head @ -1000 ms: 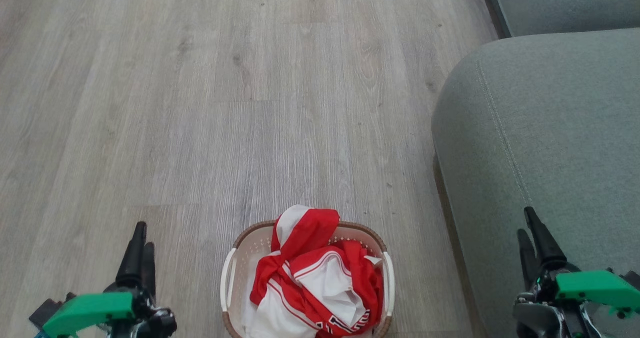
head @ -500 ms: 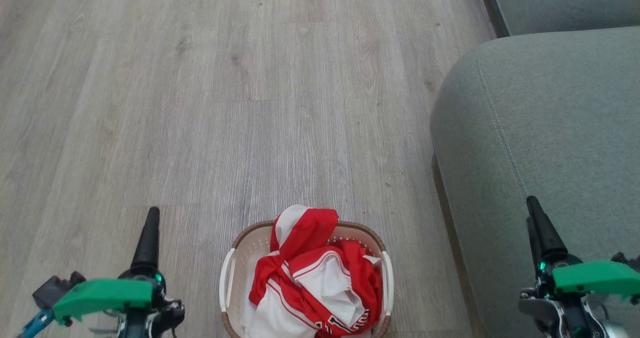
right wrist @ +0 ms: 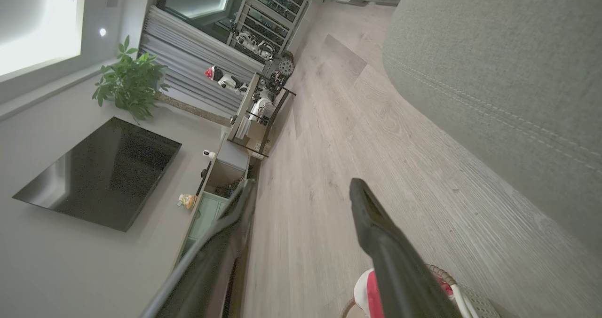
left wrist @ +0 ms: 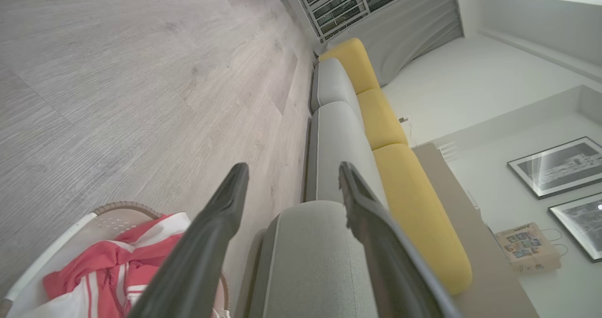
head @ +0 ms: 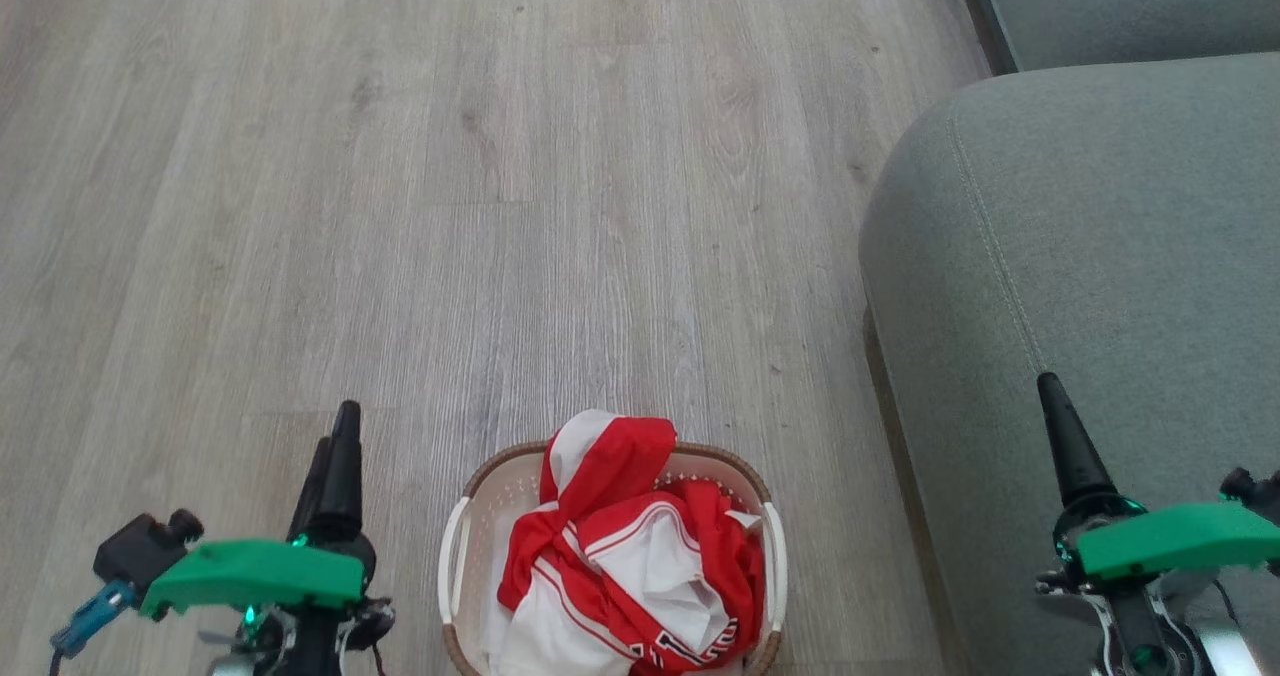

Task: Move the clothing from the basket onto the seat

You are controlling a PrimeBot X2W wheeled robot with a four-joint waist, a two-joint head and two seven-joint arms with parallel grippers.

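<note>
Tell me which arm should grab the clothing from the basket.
Left. The open left gripper hangs just beside the basket holding the clothing; the open right gripper sits farther off, over the seat.

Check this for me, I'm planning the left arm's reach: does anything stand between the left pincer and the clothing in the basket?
Nothing visible does. The left pincer, open, hangs over the floor left of the basket; the clothing is heaped uncovered above the rim. A sideways reach would meet only the basket's left wall.

Basket (head: 497, 518) near end beyond bottom edge
</note>
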